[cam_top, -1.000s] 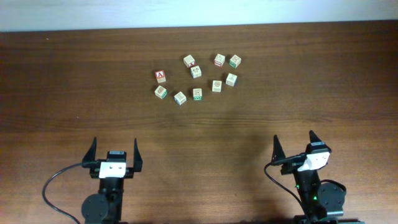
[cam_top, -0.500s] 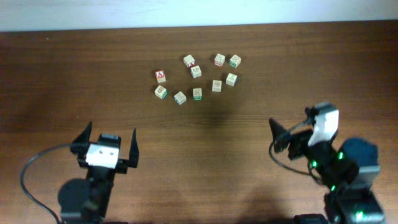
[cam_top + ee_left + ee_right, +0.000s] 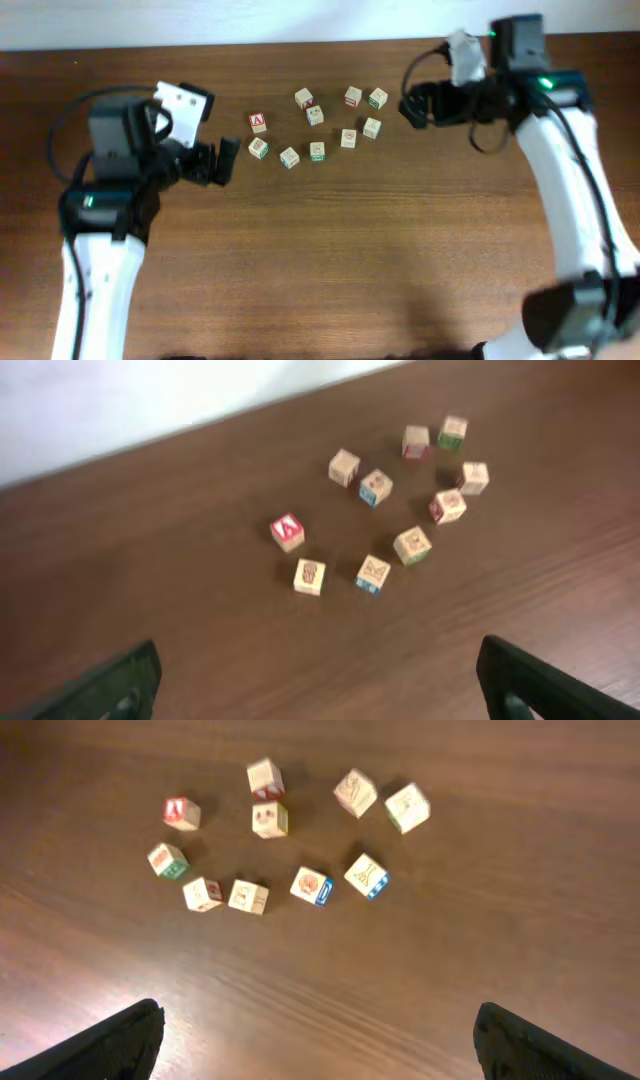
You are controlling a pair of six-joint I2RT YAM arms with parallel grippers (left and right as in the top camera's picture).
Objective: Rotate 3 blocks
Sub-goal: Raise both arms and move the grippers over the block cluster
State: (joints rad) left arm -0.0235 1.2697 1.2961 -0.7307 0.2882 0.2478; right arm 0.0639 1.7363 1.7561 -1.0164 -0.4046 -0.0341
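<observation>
Blocks [image 3: 317,151] sat clustered upper centre of the overhead view, beside the red "A" cube [image 3: 258,121]. Either side, left gripper [image 3: 220,165] & right gripper [image 3: 411,103] hung w/ jaws wide open, empty. Best bet: descend straight over an outer cube, e.g. green-framed block [image 3: 258,148], w/o nudging neighbours.

Prints on the blocks [image 3: 316,150] illegibly small overhead; fingers [image 3: 120,682] cut by bottom edges

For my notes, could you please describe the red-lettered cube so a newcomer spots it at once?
Find the cluster of small wooden cubes near the table's far edge. The red A cube sits at its left end, the only one topped by a red-framed letter A.
</observation>
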